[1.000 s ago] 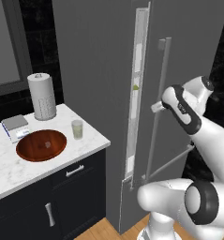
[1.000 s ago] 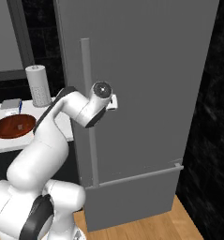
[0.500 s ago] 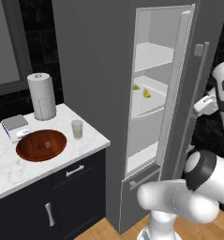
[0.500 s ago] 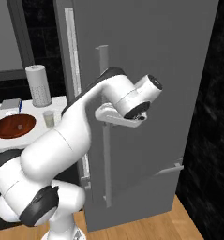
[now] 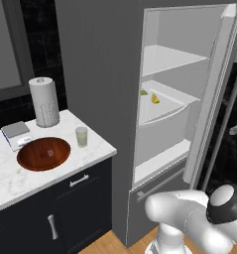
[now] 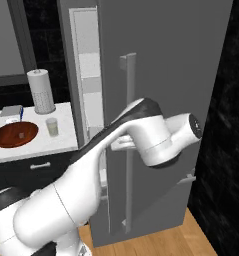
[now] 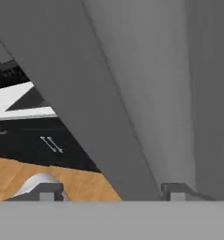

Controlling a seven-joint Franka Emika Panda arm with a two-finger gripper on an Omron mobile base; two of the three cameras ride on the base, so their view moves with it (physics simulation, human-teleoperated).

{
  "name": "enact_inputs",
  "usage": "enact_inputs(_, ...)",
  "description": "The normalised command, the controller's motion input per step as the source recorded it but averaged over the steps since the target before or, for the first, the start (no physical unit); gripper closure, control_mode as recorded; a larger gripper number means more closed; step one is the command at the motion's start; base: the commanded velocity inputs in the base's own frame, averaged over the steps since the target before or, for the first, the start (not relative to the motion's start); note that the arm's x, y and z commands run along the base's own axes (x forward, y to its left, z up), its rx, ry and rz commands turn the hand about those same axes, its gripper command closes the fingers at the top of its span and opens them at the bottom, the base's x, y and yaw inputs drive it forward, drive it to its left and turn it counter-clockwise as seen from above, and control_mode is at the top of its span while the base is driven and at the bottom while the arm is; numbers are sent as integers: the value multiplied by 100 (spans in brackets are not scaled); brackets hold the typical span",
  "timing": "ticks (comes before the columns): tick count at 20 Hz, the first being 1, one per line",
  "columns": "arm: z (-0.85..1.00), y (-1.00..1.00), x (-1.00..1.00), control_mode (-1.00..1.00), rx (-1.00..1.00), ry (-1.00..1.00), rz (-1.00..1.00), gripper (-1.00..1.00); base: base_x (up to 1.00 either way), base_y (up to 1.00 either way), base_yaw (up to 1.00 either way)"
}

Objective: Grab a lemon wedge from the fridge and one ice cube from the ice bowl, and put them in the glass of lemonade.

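Hand view puts the pincer (image 7: 108, 192) at the fridge's door handle (image 7: 101, 112), its two finger tips standing apart with the grey bar behind the right one and nothing clamped between them. Right base view has the arm curled round in front of the fridge door (image 6: 166, 60), the hand lying against the long upright handle there.

Outward from that, left base view shows the fridge (image 5: 97, 74) swung open, with white walls and clear shelves inside. A lemon wedge (image 5: 154, 98) rests on the middle shelf, with a second greenish piece just beside it on the left. On the marble counter (image 5: 11, 178) the glass of lemonade (image 5: 81, 136) stands just beside the ice bowl (image 5: 43, 153), which holds a pale ice cube (image 5: 50, 153); a paper-towel roll (image 5: 44, 101) stands behind them.

The step in hand looks like the end of opening the door. Next, I judge, the arm must draw clear of the handle, swing round the door's edge and reach into the middle shelf with the fingers apart, coming down on the wedge without brushing its neighbour.
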Motion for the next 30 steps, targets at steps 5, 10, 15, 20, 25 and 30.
enact_inputs(5, 45, 0, -67, -100, 0, -25, -1, -100, 0, 0, 0)
enact_inputs(10, 62, 35, -47, -100, -6, -11, -7, -100, 0, 0, 0)
enact_inputs(15, 47, 90, -18, -100, -23, -2, -19, -100, 0, 0, 0)
enact_inputs(20, 1, 89, 52, -100, -44, 21, -36, -100, 0, 0, 0)
enact_inputs(25, 0, 48, 97, -100, -39, 32, -30, -100, 0, 0, 0)
enact_inputs(30, -2, 3, 100, -100, -37, 20, -27, -100, 0, 0, 0)
